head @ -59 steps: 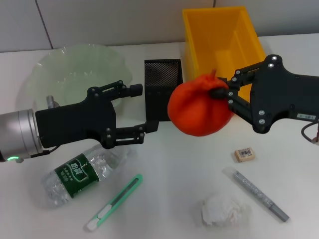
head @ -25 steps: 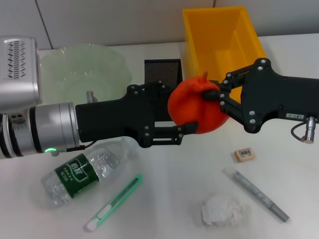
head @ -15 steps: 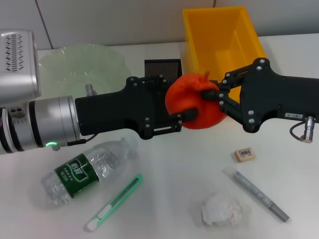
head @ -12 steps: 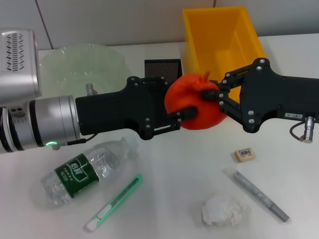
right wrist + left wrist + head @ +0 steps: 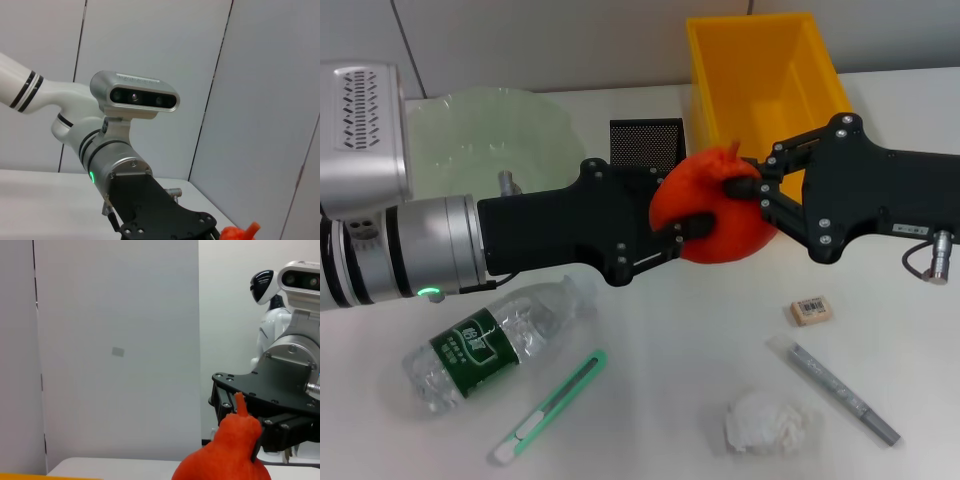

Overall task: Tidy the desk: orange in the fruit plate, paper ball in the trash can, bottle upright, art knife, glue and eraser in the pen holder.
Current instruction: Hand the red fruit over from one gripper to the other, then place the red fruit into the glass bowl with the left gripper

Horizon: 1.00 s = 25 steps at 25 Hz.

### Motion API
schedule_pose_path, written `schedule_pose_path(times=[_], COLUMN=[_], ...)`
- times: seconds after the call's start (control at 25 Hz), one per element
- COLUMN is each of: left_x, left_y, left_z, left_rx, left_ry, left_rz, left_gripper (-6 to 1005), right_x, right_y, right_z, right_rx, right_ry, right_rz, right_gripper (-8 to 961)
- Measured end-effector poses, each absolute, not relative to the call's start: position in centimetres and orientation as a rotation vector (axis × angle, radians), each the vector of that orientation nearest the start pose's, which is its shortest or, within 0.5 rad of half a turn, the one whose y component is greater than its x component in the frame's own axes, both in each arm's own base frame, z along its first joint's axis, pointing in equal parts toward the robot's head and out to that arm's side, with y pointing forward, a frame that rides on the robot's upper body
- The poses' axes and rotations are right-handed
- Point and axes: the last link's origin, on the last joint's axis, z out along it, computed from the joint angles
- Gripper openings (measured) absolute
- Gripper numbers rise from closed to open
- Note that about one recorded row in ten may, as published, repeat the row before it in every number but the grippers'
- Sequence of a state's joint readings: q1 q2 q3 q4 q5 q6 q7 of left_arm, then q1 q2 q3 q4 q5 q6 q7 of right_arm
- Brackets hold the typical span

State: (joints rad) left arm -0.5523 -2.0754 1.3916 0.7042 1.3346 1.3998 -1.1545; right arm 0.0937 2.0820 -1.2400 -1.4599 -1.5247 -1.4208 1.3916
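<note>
A round orange fruit with a short stem (image 5: 720, 210) hangs in mid-air above the middle of the white bench (image 5: 660, 400), pinched from both sides. The left gripper (image 5: 672, 232), black and reaching in from nine o'clock, has its fingers clenched on the fruit's near-left side. The right gripper (image 5: 752, 190), black and reaching in from three o'clock, is clamped on the fruit's stem end (both hold it at once).

At ten o'clock of the fruit sits a pale green wavy-edged fruit plate (image 5: 500, 130). Just behind the fruit stands a black mesh pen holder (image 5: 646, 143), and at one o'clock a yellow plastic bin (image 5: 765, 70).

Toward seven o'clock a clear plastic water bottle with a green label (image 5: 490, 340) lies on its side. Beside it, nearer the front edge, lies a green and white art knife (image 5: 550, 405). At five o'clock a small tan eraser (image 5: 810, 311) rests flat, with a grey glue stick pen (image 5: 835, 390) lying just below it. A crumpled white paper ball (image 5: 765, 422) sits near the front edge at six o'clock.

The left wrist view shows the orange fruit (image 5: 227, 452) with the right gripper behind it.
</note>
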Motion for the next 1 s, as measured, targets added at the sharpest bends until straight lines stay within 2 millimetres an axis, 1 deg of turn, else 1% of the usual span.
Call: schedule_pose_path(times=[0.04, 0.32, 0.44, 0.68, 0.88, 1.0], left_x=[-16.1, -16.2, -16.3, -16.4, -16.6, -17.0], left_y=[33.3, 33.5, 33.5, 33.6, 33.9, 34.2], left_z=[-5.1, -5.1, -5.1, -5.1, -5.2, -5.3], left_rx=[-2.824, -2.811, -2.811, -2.805, -2.789, -2.774], left_ry=[-0.057, -0.068, -0.07, -0.077, -0.095, -0.115], left_rz=[-0.99, -0.973, -0.972, -0.965, -0.942, -0.919], left_gripper=[366, 309, 288, 249, 205, 184], right_x=[18.5, 19.0, 19.2, 19.2, 19.8, 20.3], right_y=[28.3, 27.8, 27.5, 27.0, 26.7, 26.4], right_z=[5.4, 5.8, 5.8, 6.3, 7.5, 8.3], right_rx=[-2.577, -2.579, -2.596, -2.605, -2.573, -2.544], right_ry=[-0.042, -0.027, -0.025, -0.037, -0.022, -0.003], right_rz=[0.723, 0.737, 0.748, 0.773, 0.786, 0.793], right_gripper=[38, 39, 165, 287, 389, 522])
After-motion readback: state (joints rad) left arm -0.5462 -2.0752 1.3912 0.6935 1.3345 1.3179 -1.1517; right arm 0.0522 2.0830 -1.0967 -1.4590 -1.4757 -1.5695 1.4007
